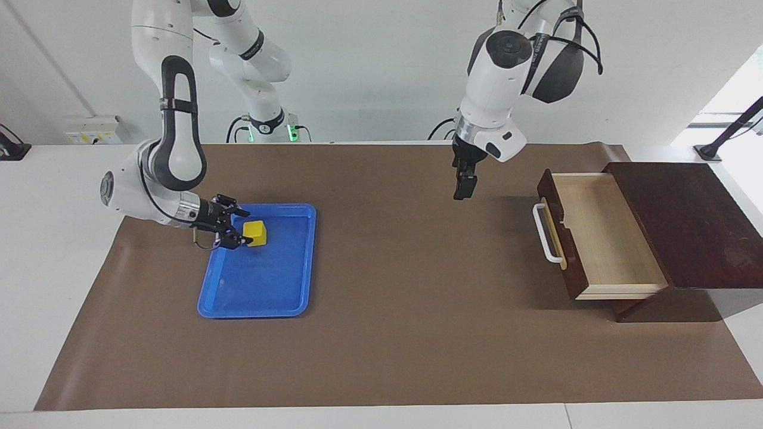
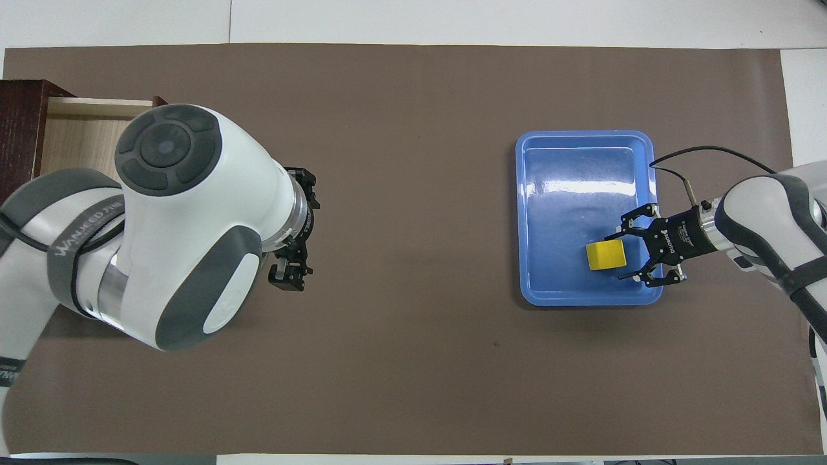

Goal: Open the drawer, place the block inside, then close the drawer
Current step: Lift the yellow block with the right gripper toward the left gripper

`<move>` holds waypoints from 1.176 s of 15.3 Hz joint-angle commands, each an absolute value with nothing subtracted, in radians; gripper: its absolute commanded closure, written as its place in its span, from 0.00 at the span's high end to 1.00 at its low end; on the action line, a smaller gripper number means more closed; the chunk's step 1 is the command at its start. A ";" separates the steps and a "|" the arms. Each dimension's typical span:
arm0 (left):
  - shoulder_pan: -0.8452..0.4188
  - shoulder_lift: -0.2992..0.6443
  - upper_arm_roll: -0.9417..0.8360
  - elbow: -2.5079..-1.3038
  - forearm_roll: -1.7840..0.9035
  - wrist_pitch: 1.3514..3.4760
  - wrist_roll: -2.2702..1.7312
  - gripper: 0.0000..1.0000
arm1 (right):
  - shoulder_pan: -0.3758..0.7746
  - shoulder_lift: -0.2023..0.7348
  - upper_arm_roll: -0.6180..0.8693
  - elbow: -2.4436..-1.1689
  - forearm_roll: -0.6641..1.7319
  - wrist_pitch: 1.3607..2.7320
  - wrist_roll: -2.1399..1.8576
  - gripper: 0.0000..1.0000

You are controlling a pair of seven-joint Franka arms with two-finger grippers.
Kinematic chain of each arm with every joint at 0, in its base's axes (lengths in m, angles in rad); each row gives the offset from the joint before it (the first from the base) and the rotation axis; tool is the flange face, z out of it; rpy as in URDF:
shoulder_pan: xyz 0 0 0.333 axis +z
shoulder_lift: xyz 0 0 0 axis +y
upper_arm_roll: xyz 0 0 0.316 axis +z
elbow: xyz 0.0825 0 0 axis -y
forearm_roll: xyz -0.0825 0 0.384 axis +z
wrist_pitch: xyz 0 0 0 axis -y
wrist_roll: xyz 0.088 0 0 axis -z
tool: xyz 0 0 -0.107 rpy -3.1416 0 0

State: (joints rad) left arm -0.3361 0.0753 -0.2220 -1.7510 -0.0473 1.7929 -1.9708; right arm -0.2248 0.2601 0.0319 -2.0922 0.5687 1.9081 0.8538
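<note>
Your right gripper (image 1: 241, 227) sits low in the blue tray (image 1: 280, 298), its fingers spread wide with the block (image 1: 255, 232) just at their tips, one finger past each of two sides and not closed on it. The overhead view shows this best: the block (image 2: 606, 255) lies between the two black fingertips (image 2: 624, 276) with a gap at each side, in the part of the tray (image 2: 581, 145) nearer the robots. From the facing view you cannot tell whether either tip touches the cube.

Your left gripper (image 1: 464, 190) hangs over bare brown mat (image 1: 387, 333), pointing down, with the drawer (image 1: 602, 238) beside it toward the left arm's end of the table. Its fingers are wide apart, as the overhead view shows. The facing view shows the drawer pulled fully out, its pale wood floor bare, a white bar handle (image 1: 545, 232) on a tan strip, and the dark cabinet (image 1: 691, 220) it slides from. In the overhead view the left arm's white shell hides most of that; only a corner of the drawer (image 2: 77, 126) shows.

The tray is glossy moulded plastic with rounded corners and a raised rim; the block is a matte yellow cube. White lettering runs along the right gripper's black body and grey lettering on the left arm's band, both too small to read with certainty.
</note>
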 commanded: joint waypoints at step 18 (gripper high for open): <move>-0.357 0.072 -0.213 -1.815 -0.060 1.979 -2.157 1.00 | 0.168 0.259 0.048 -1.697 0.699 1.962 1.250 0.00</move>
State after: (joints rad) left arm -0.3431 0.0799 -0.2227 -1.7904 -0.0473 1.9249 -2.1338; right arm 0.1268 0.2454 0.0513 -1.7118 0.6495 1.9026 1.1880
